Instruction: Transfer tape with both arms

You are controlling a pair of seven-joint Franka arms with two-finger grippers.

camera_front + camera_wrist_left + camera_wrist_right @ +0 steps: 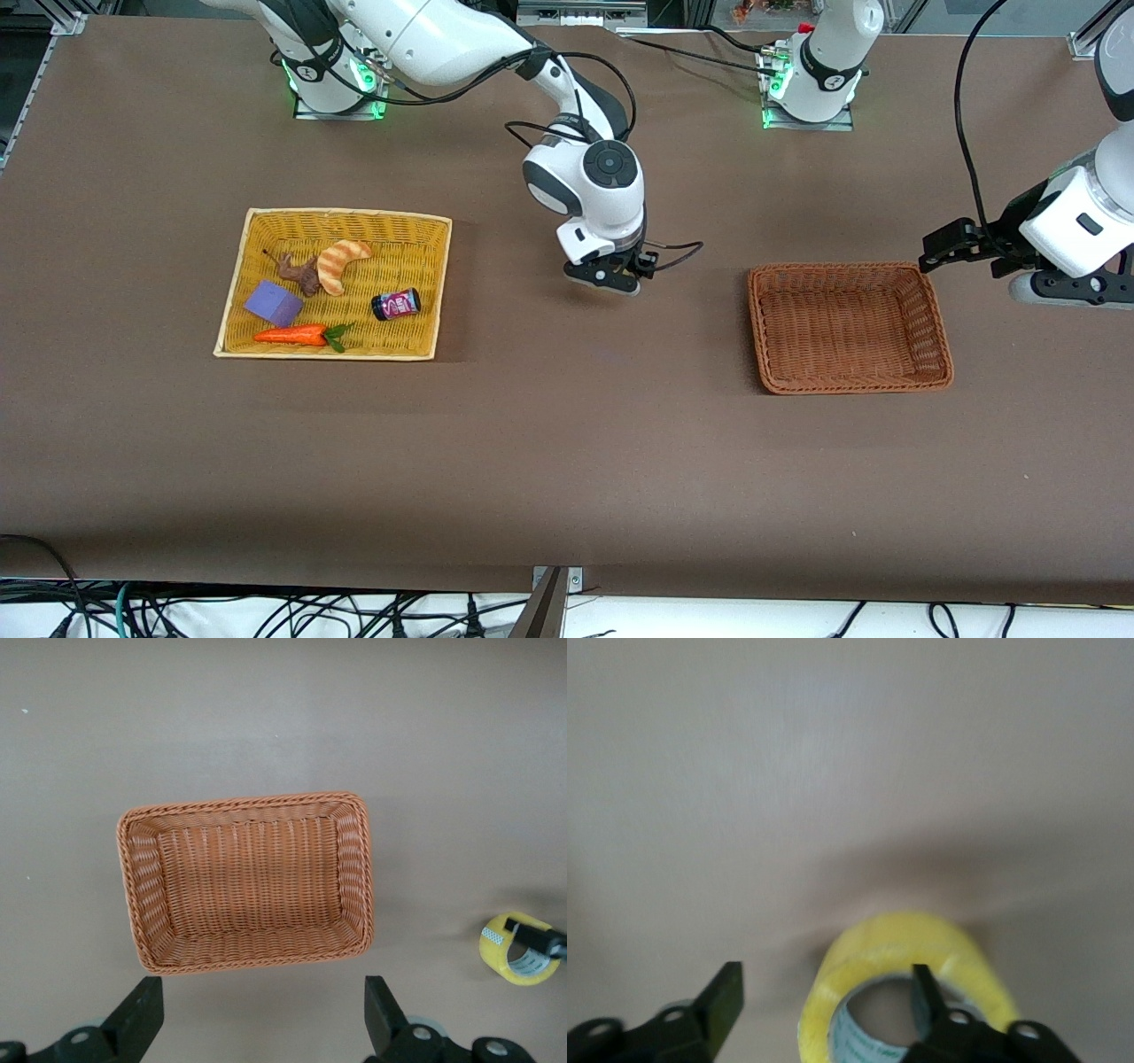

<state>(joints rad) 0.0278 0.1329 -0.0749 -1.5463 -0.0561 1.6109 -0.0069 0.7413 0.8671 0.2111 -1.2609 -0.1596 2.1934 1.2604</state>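
The tape (908,979), a yellowish ring-shaped roll, is at my right gripper (824,997) over the middle of the table. The jaws stand open: one finger (926,997) is inside the roll's hole, the other is well clear of the roll. The left wrist view shows the roll (518,950) with that finger through it. I cannot tell whether it rests on the table. In the front view my right gripper (611,275) hides the tape. My left gripper (941,248) (261,1019) is open and empty, up in the air beside the brown basket (849,383) toward the left arm's end.
The brown basket (244,806) is empty. A yellow basket (237,285) toward the right arm's end holds a croissant (340,263), a purple block (273,303), a carrot (292,335), a dark can (396,304) and a brown figure (299,271).
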